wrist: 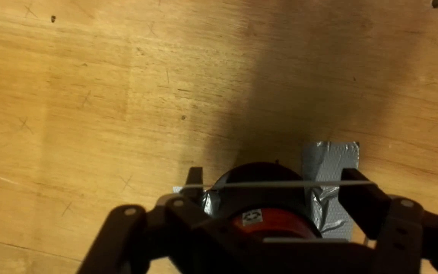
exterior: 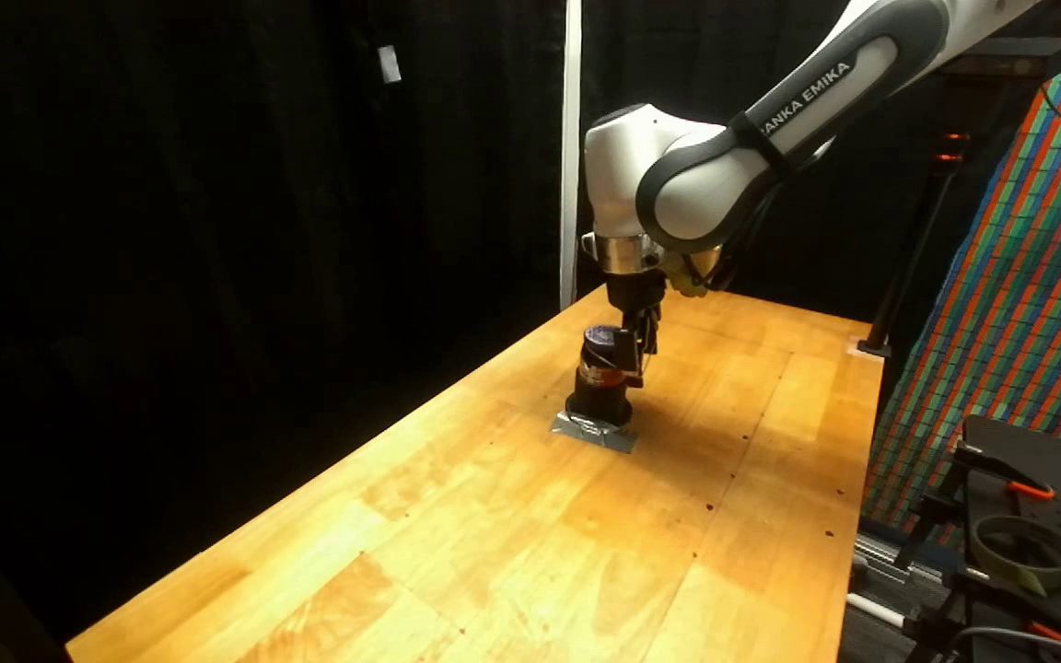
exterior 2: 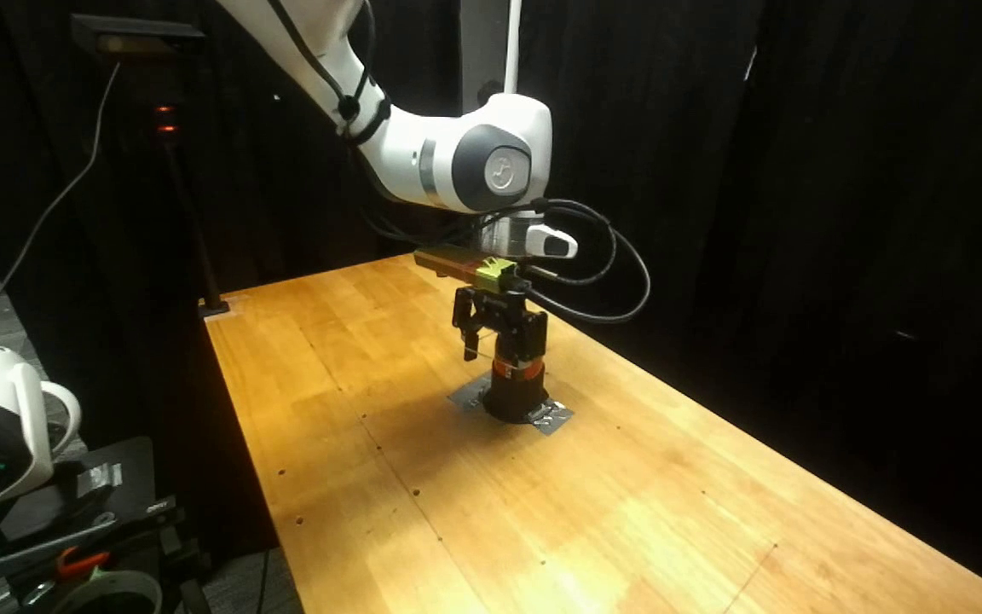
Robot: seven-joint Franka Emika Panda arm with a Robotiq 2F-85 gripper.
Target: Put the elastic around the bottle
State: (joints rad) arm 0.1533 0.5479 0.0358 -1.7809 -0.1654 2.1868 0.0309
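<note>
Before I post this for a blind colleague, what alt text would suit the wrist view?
A thin pale elastic stretches between the fingertips of the open black gripper. Low in the frame, partly hidden, is a reddish bottle above a round black base, with silver tape at both sides, on a wooden table.

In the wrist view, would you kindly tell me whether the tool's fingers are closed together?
No, the wrist view shows the tool open, the pale elastic stretched between its separated fingers.
</note>
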